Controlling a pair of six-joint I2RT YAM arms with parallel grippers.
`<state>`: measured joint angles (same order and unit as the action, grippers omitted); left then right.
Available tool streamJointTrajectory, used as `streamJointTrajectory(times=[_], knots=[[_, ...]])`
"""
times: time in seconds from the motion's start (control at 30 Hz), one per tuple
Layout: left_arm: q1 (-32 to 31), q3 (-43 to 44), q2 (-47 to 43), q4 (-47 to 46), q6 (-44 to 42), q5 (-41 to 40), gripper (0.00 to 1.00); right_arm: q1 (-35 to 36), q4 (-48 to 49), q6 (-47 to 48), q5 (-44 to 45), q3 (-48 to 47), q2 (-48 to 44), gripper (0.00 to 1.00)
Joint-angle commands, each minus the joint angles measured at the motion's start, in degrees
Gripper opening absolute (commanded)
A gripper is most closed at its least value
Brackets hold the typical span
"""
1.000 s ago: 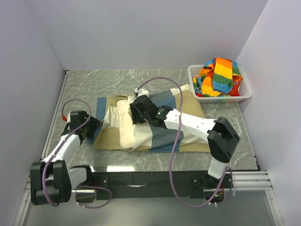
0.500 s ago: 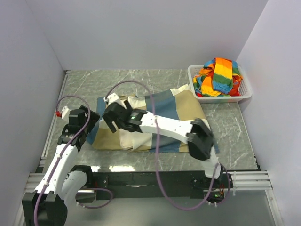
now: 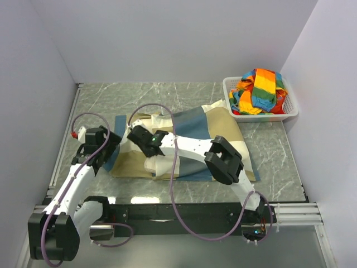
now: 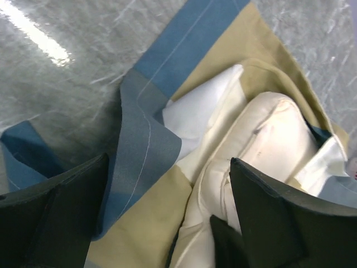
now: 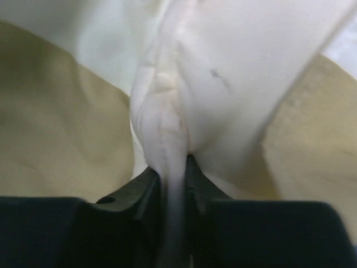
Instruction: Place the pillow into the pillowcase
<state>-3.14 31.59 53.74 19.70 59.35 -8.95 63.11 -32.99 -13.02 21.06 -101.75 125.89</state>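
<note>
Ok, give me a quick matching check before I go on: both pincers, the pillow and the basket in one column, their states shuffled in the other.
Things:
1. left pincer
2. right pincer
3. pillow
4. white basket

States:
A. holds the rainbow-striped cloth
B. open, over the mouth of the pillowcase
C. closed on a cream-white seam
D. partly inside the case, one end sticking out

Pairs: 1-B, 2-C, 3-D, 4-A
</note>
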Motion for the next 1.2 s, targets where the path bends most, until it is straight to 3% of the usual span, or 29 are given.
streamJointTrajectory(times=[0.0,0.03,0.2,0.43,0.53,0.63,0.73,0.83,0.97,1.17], knots=[[0.0,2.2,-0.4,-3.6,-0.1,3.3,0.93,-2.9,0.0,-2.2,-10.8,4.2,-1.3,0.1],[0.0,2.4,-0.6,-4.3,-0.6,3.8,0.93,-3.5,0.9,-2.5,-11.6,4.5,-3.8,0.0],[-0.2,5.2,-1.8,-4.6,-5.5,5.7,0.92,-8.0,6.7,-6.6,-22.3,8.8,-17.6,0.0],[-1.3,9.4,-4.2,-0.3,-7.3,-1.7,0.87,-14.3,17.5,-14.5,-31.7,17.7,-29.4,0.0],[-2.5,11.5,-2.9,1.6,-6.6,-2.8,0.76,-15.4,20.9,-17.0,-32.5,20.9,-31.8,0.0],[-3.3,14.6,-3.5,4.8,-6.9,-2.9,0.76,-16.2,23.5,-18.8,-32.0,24.1,-33.9,0.0],[-3.5,11.7,-5.7,1.8,-6.4,0.6,0.75,-16.8,27.4,-21.5,-31.7,27.9,-36.1,0.0],[-5.3,7.4,-4.3,-0.8,-4.5,3.9,0.67,-17.0,30.8,-23.7,-31.3,31.1,-36.8,0.0],[-13.3,2.8,-0.1,-6.4,-2.5,3.0,0.54,-16.9,36.3,-27.4,-29.7,37.0,-37.6,0.0],[-22.1,0.5,8.2,-13.0,-0.8,1.0,0.45,-16.7,44.7,-32.4,-26.1,46.2,-41.1,0.0]])
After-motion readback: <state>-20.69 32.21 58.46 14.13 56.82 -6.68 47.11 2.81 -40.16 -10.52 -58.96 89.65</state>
